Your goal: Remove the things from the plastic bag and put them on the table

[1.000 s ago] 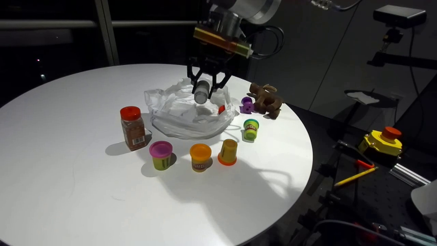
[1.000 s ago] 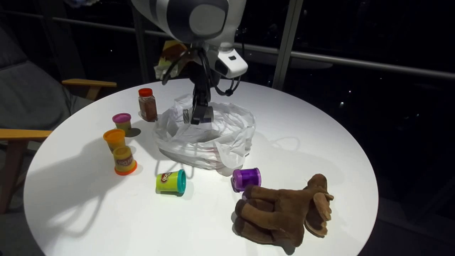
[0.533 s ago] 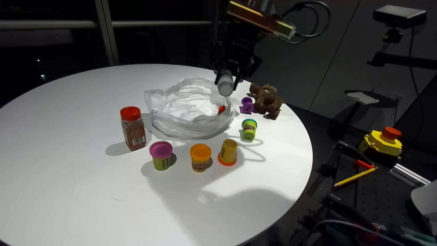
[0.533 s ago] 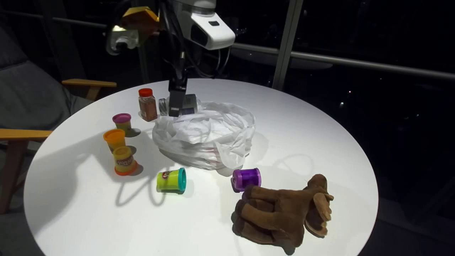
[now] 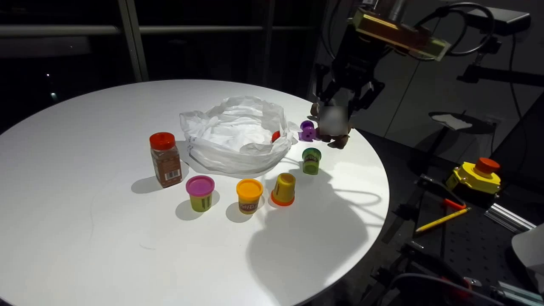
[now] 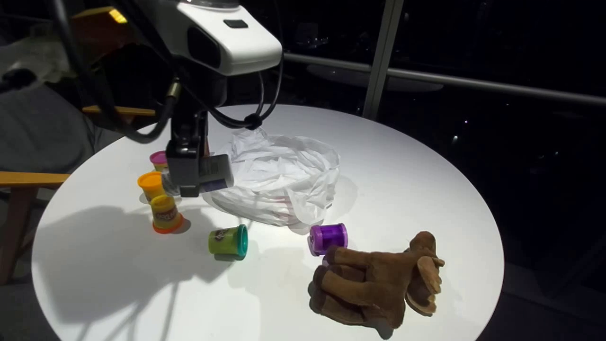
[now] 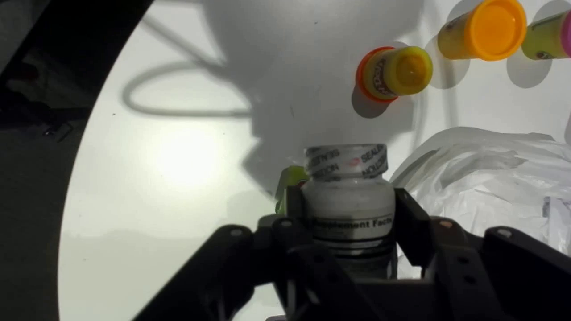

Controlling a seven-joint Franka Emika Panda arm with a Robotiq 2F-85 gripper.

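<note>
My gripper (image 6: 184, 175) is shut on a white supplement bottle (image 7: 348, 196), its sealed cap jutting past the fingertips. It hangs over the table (image 5: 106, 238), beside the plastic bag (image 5: 238, 159), near the green tub (image 6: 227, 240). A bit of red (image 5: 276, 136) shows inside the bag. Out on the tabletop stand the red-lidded jar (image 5: 166, 163), a pink-lidded tub (image 5: 200, 193), an orange-lidded tub (image 5: 249, 195) and an upturned yellow tub (image 5: 284, 189). The brown plush animal (image 6: 378, 284) lies beside a purple tub (image 6: 329, 238); in an exterior view the gripper partly covers it.
The round tabletop's edge (image 7: 67, 214) runs down the left of the wrist view. Past it, a dark side stand holds a yellow box with a red button (image 5: 476, 176). A wooden-armed chair (image 6: 33, 179) stands against the table.
My gripper has carried the bottle from over the bag's mouth to beside the bag, rightward in an exterior view. Grip unchanged; its shadow now falls over the green tub.
</note>
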